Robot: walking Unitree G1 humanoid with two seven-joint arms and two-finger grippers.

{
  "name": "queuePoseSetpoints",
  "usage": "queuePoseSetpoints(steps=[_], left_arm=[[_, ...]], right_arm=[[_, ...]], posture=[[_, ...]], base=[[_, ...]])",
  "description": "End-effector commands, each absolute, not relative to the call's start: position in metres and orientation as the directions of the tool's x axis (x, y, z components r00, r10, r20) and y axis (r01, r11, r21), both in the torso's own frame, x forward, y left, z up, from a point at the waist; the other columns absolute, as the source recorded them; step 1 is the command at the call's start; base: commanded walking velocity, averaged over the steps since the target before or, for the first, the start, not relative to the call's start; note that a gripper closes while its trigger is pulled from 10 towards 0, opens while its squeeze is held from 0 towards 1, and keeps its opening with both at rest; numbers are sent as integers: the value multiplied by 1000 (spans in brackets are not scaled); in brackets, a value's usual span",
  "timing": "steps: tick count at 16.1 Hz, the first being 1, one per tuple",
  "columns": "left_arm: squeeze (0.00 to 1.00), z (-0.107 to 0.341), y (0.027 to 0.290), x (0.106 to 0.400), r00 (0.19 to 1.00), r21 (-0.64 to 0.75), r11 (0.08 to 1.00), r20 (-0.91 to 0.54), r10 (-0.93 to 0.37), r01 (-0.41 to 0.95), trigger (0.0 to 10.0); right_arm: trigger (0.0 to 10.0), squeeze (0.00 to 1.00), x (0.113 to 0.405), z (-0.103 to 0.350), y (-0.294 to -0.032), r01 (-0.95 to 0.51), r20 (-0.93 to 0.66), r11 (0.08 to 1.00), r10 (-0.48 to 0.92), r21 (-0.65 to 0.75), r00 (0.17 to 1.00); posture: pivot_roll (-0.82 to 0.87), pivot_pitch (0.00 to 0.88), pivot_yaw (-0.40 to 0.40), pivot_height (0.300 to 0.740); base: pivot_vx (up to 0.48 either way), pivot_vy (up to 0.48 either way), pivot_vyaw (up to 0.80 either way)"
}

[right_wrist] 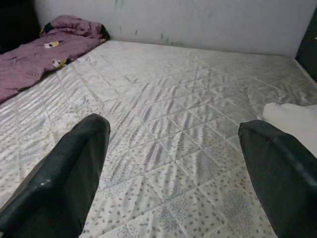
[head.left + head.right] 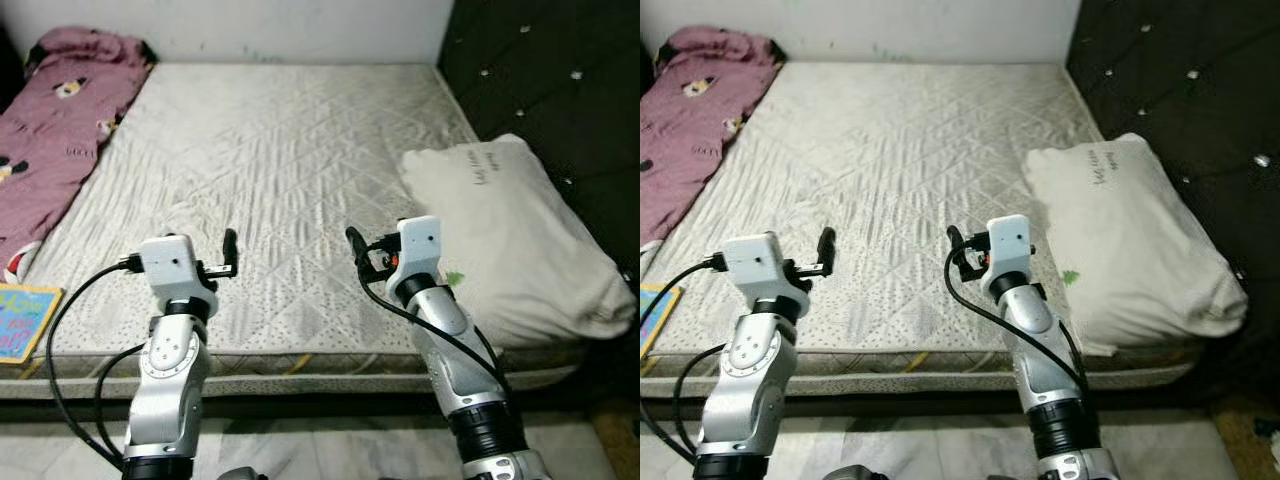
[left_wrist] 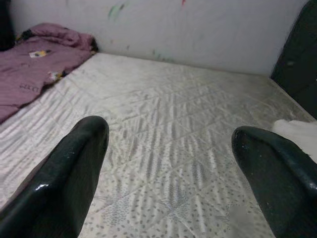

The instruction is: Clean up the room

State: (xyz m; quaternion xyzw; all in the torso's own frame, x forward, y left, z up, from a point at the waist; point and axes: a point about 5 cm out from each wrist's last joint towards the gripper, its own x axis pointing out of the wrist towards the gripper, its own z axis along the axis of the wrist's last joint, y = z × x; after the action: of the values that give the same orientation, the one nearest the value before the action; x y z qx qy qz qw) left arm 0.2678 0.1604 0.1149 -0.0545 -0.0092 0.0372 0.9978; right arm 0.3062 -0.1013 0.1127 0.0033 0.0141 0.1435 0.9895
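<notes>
1. Bedding lies at ten o'clock of the head view: a maroon printed blanket [image 2: 55, 120] bunched along the left edge of the mattress [image 2: 290, 160], reaching up to the white wall [image 2: 250, 25].
2. At eight o'clock, a colourful book [image 2: 22, 318] lies on the mattress's near left corner.
3. Left gripper [image 2: 231, 252] hovers at seven o'clock over the near edge of the quilted mattress, its two black fingers [image 3: 64, 178] spread wide apart and holding nothing.
4. Right gripper [image 2: 356, 247] hovers at five o'clock over the same near edge, its fingers [image 1: 69, 173] likewise spread apart and empty.
5. At three o'clock a cream pillow [image 2: 510, 230] with small dark lettering rests on the right side of the mattress, against the black tufted headboard [image 2: 560, 90].
6. A small green scrap [image 2: 455, 277] shows on the pillow's near edge, just beside the right arm.
</notes>
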Motion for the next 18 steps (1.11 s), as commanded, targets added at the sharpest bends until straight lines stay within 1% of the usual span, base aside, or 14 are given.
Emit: queuePoseSetpoints(steps=[1,4,6,8,11,18], left_arm=[[0,116,157,269,998,-114,992,9,64,-62,10000],[0,117,152,269,999,-93,995,21,34,-32,10000],[0,116,152,269,999,-104,994,19,37,-35,10000],[0,115,152,270,999,-122,992,7,38,-37,10000],[0,114,153,270,999,-130,991,-1,41,-40,10000],[0,114,153,271,999,-151,987,-4,52,-52,10000]], right_arm=[[10000,0,307,114,-105,-274,-20,962,274,-1,962],[10000,0,307,113,-107,-266,-22,964,266,-4,964],[10000,0,307,112,-108,-263,-23,965,263,-1,964],[10000,0,307,110,-108,-259,-41,966,259,12,965],[10000,0,307,109,-109,-253,-43,967,254,16,966],[10000,0,308,107,-110,-257,-54,966,257,-4,965]], posture=[[-117,5,9,740],[-116,5,9,740],[-116,5,9,740],[-116,0,11,740],[-116,1,12,740],[-117,0,8,740]], base=[[0,0,0],[0,0,0],[0,0,0],[0,480,0],[0,480,-800],[0,480,0]])
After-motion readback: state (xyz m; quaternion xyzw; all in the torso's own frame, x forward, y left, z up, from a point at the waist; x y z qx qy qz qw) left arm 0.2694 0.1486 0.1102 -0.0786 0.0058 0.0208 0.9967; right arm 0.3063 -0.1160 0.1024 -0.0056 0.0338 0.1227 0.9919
